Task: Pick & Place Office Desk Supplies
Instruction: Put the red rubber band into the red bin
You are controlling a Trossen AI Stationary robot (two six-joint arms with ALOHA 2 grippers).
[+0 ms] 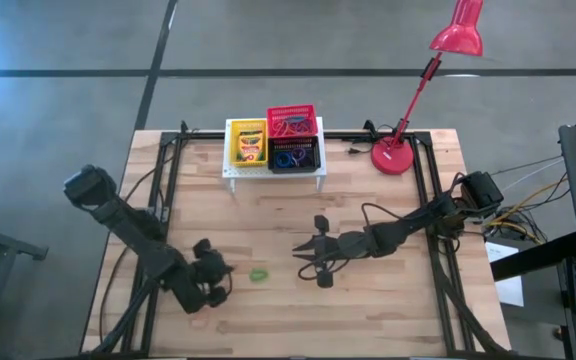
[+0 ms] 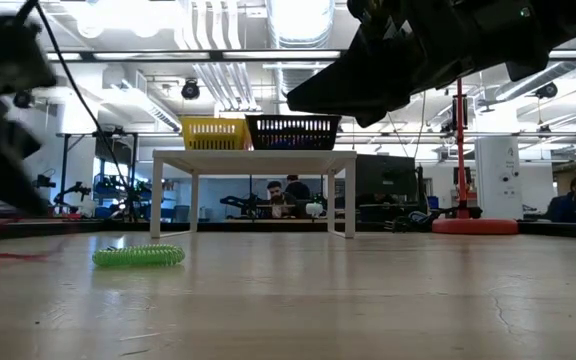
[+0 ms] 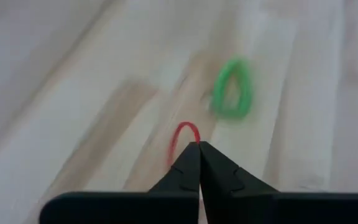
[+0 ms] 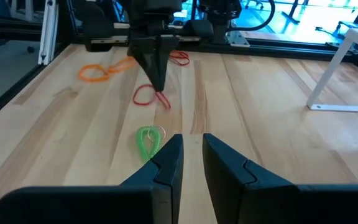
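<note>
Red elastic loop (image 3: 184,138) pinched at one edge in my left hand (image 3: 198,148), tips closed on it, low over the near-left part of the desk (image 1: 388,300). Probably near weightless, floppy and stretchy; it'll likely dangle and may snap free, so grip the strand itself, not the opening. Green coiled loop (image 1: 259,274) lies flat just beside it, springier; pinch across one side. More orange (image 4: 98,71) and red loops (image 4: 179,57) farther off. My right hand (image 1: 317,262) hovers mid-desk, fingers narrowly apart, empty. Baskets (image 1: 292,123) sit on the white stand (image 1: 230,172) at the far edge.
</note>
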